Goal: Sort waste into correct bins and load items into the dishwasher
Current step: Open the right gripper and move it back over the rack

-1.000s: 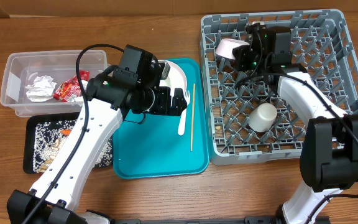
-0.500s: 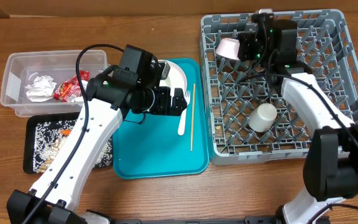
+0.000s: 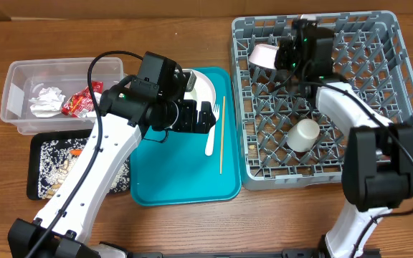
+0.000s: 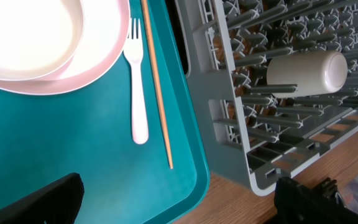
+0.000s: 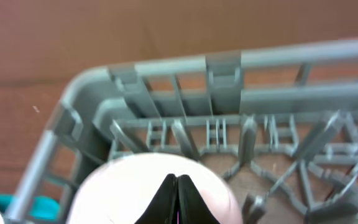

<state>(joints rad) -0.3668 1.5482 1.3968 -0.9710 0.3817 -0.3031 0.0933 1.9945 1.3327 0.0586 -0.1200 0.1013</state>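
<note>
My left gripper (image 3: pixel 205 117) (image 4: pixel 176 205) hangs open over the teal tray (image 4: pixel 73 149), nothing between its fingers. On that tray lie a pale plate (image 3: pixel 208 87) (image 4: pixel 98 56) with a white bowl (image 4: pixel 23 31) on it, a white fork (image 3: pixel 211 135) (image 4: pixel 138 93) and a wooden chopstick (image 3: pixel 222 136) (image 4: pixel 157 93). My right gripper (image 3: pixel 283 57) (image 5: pixel 178 186) is shut, its tips just over a pale bowl (image 3: pixel 262 54) (image 5: pixel 117 186) in the back left corner of the grey dishwasher rack (image 3: pixel 407 107) (image 5: pixel 166 68). A white cup (image 3: pixel 303 135) (image 4: pixel 303 70) lies on its side in the rack.
A clear tub (image 3: pixel 16 79) at the left holds a crumpled napkin (image 3: pixel 46 100) and a red wrapper (image 3: pixel 81 102). In front of it a black tray (image 3: pixel 36 188) holds food scraps. Bare wooden table surrounds everything.
The right wrist shifted toward the rack's back edge and is still moving, at the rim of the pale bowl, which stayed put. The left arm has not moved.
</note>
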